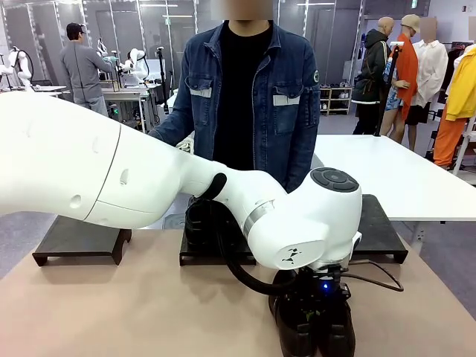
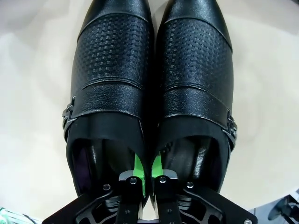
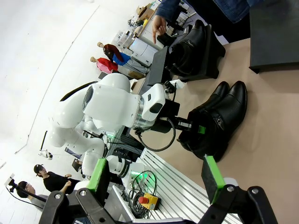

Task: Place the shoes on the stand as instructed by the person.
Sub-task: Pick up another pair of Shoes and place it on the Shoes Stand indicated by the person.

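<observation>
A pair of glossy black shoes (image 1: 312, 336) (image 2: 149, 84) (image 3: 219, 116) stands side by side on the tan table near its front edge. My left gripper (image 2: 145, 173) (image 1: 316, 316) (image 3: 198, 129) is shut on them from above, its green pads (image 2: 137, 170) pinching the two inner walls together at the openings. Another pair of shoes (image 1: 202, 222) (image 3: 189, 44) sits on the middle stand (image 1: 195, 256). The person (image 1: 245, 97) stands behind the table, one hand (image 3: 158, 24) held over the farthest stand (image 3: 156, 63). My right gripper (image 3: 154, 175) is open with nothing between its fingers.
Dark low stands sit at the left (image 1: 78, 239) and right (image 1: 381, 227) along the table's far side. My left arm (image 1: 149, 175) spans the front of the table. A white table (image 1: 401, 167) stands behind on the right. Cables and an emergency stop (image 3: 148, 200) lie at the robot's base.
</observation>
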Controlling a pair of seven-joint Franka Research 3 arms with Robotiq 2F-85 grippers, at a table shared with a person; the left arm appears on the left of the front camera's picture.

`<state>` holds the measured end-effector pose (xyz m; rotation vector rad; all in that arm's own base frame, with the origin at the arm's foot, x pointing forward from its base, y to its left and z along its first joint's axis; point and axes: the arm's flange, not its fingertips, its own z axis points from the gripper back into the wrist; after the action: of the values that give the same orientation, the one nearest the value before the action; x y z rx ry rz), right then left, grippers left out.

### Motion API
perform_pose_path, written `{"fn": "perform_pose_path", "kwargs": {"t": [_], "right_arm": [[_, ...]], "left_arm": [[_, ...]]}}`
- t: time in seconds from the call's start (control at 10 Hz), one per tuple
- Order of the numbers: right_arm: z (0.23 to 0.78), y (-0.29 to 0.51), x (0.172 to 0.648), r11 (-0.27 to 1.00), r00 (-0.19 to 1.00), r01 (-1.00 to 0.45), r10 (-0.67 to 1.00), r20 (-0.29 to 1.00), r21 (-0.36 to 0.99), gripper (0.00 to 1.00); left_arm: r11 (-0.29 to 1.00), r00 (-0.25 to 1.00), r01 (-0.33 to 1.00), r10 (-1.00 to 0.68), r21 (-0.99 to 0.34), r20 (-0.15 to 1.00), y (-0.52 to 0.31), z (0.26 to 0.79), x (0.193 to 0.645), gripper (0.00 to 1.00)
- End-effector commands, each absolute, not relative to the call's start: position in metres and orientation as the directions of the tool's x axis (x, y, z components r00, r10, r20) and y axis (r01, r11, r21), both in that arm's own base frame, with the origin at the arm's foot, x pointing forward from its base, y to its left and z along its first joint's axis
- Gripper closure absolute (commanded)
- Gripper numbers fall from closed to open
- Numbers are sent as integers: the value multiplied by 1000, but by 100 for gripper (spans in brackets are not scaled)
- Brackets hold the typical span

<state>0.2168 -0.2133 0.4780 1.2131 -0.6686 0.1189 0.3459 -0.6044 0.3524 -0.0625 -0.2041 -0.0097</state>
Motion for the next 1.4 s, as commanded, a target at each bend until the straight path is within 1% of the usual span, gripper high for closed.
{"fn": "perform_pose_path", "kwargs": {"t": [0.0,0.3,0.5,0.7,0.9,1.0,1.1,1.3], "right_arm": [[480,-215,216,365,793,-448,-259,552,816,0],[480,-215,216,365,793,-448,-259,552,816,0],[480,-215,216,365,793,-448,-259,552,816,0],[480,-215,216,365,793,-448,-259,552,816,0],[480,-215,216,365,793,-448,-259,552,816,0],[480,-215,216,365,793,-448,-259,552,816,0],[480,-215,216,365,793,-448,-259,552,816,0],[480,-215,216,365,793,-448,-259,552,816,0]], "left_arm": [[998,981,35,-25,-47,193,-605,353,343,100],[997,971,36,-19,-67,240,-604,390,338,100],[993,976,93,-78,-67,202,-594,435,321,100],[992,971,112,-98,-51,219,-565,473,323,100],[992,970,92,-70,-81,234,-514,505,333,100],[991,970,115,-96,-69,225,-478,519,334,100],[983,967,155,-130,-101,217,-443,534,332,100],[978,963,188,-165,-90,212,-365,545,330,100]]}}
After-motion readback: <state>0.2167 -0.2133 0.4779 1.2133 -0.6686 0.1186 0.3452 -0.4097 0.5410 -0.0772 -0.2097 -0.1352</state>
